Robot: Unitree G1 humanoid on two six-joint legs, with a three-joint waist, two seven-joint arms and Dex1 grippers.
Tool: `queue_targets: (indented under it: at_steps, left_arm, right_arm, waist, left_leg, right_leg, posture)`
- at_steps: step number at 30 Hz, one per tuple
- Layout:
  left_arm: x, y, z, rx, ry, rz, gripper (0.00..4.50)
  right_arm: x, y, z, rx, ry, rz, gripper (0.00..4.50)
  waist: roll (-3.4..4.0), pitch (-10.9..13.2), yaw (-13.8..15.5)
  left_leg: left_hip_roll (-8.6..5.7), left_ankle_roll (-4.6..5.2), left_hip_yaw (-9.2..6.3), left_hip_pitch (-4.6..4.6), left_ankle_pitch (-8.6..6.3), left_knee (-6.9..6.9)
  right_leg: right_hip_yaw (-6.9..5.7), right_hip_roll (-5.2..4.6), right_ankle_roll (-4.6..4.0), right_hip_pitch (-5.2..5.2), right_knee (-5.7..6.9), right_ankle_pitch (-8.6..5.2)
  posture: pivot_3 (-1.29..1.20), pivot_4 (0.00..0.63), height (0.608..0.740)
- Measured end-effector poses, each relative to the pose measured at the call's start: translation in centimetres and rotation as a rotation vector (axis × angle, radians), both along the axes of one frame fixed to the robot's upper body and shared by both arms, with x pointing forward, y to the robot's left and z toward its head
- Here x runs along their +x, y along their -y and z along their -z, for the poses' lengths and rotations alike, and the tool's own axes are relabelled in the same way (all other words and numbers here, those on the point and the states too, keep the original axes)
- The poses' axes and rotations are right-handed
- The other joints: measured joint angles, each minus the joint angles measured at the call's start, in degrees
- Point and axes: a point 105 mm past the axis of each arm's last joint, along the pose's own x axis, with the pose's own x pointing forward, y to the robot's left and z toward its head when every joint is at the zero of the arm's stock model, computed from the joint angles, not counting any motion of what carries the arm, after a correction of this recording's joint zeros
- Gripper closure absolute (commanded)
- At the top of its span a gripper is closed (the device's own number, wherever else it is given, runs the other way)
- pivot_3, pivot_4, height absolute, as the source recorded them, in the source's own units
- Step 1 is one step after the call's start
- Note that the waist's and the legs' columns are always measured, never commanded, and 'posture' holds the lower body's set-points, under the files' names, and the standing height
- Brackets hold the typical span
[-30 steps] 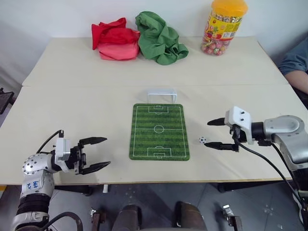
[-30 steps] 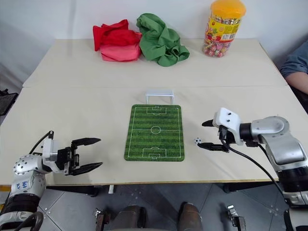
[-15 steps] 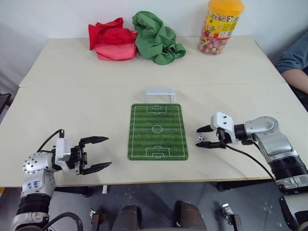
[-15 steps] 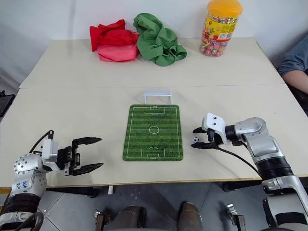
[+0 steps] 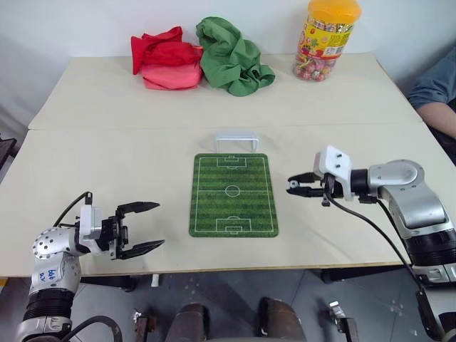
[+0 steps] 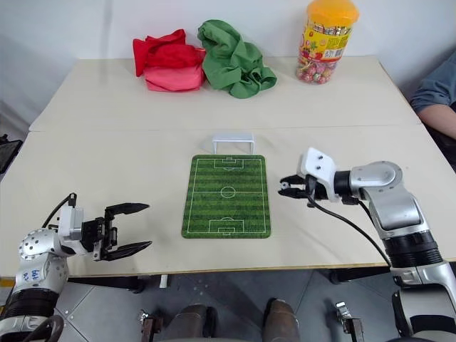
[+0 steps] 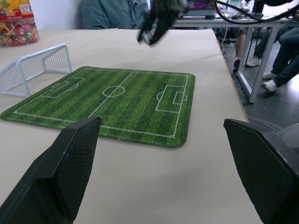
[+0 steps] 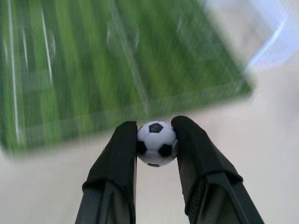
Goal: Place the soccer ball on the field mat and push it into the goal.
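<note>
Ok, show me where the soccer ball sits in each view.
Left eye: soccer ball between the right gripper's fingers, right of the field mat.
Right eye: same spot, at the mat's right edge.
Left wrist: in that gripper, beyond the mat.
Right wrist: centre, between the fingers.
Shared landmark: the field mat.

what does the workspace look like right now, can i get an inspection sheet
surface: beige table, two boards joined by a seam.
job's things: field mat flat at the centre; goal just beyond its far end; soccer ball off the table, clamped.
clutter: red cloth, green cloth, candy jar along the far edge.
grippers: right gripper shut on the ball beside the mat; left gripper open, empty.
cables: black cable under the right arm.
surroundings: person's arm at the right edge.
</note>
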Motion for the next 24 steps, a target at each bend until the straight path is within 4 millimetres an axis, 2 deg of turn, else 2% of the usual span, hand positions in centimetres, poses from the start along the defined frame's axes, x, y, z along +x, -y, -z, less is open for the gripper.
queue_targets:
  at_steps: [2, 5, 11, 14, 20, 24]
  left_arm:
    - [0.1, 0.1, -0.2, -0.004, 0.008, 0.005, 0.00]
    - [0.2, 0.5, -0.2, 0.000, 0.006, 0.022, 0.00]
    - [0.2, 0.6, -0.1, -0.004, 0.010, 0.023, 0.00]
    - [-0.2, 0.5, 0.3, -0.003, -0.004, 0.019, 0.00]
    - [-1.1, 0.5, 0.9, 0.004, -0.020, 0.020, 0.00]
    - [-1.4, 0.3, 1.0, 0.004, -0.022, 0.012, 0.00]
  right_arm:
    - [-0.9, -2.8, -0.4, 0.029, -0.052, -0.028, 3.66]
    - [-3.1, -6.2, 1.8, -0.026, -0.184, -0.115, 3.66]
    - [-4.4, -10.2, 4.1, -0.102, -0.212, -0.213, 3.66]
    - [-4.3, -10.8, 5.0, -0.150, -0.202, -0.237, 3.66]
    - [-3.9, -10.5, 6.8, -0.212, -0.217, -0.256, 3.66]
    - [-3.4, -10.1, 7.2, -0.222, -0.222, -0.250, 3.66]
  waist:
    - [-0.01, -0.01, -0.03]
    - [-0.02, -0.01, 0.12]
    - [-0.01, -0.01, 0.09]
    - [-0.02, -0.01, -0.09]
    - [-0.03, -0.01, -0.30]
    - [-0.03, -0.01, -0.63]
  left_leg:
    - [0.00, 0.00, 0.01, 0.00, 0.00, 0.02]
    - [-0.01, 0.00, 0.01, -0.02, 0.00, 0.02]
    - [-0.02, 0.00, 0.01, -0.03, 0.00, 0.01]
    - [-0.03, 0.00, 0.03, -0.02, 0.00, 0.00]
    - [-0.02, 0.00, 0.04, -0.02, 0.00, 0.01]
    - [-0.01, 0.00, 0.05, -0.02, 0.00, 0.01]
  right_leg:
    - [0.01, 0.00, -0.01, 0.00, 0.01, 0.01]
    - [0.01, 0.00, -0.02, -0.01, 0.00, 0.01]
    - [0.01, 0.00, -0.02, -0.05, 0.01, 0.01]
    - [0.01, 0.00, -0.02, -0.05, 0.01, 0.01]
    - [0.00, 0.00, -0.02, -0.06, 0.01, 0.01]
    - [0.00, 0.00, -0.02, -0.05, 0.02, 0.01]
  posture:
    - [0.00, 0.150, 0.740]
    - [0.00, 0.150, 0.740]
    - [0.00, 0.150, 0.740]
    - [0.00, 0.150, 0.740]
    - [0.00, 0.150, 0.740]
    - [0.00, 0.150, 0.740]
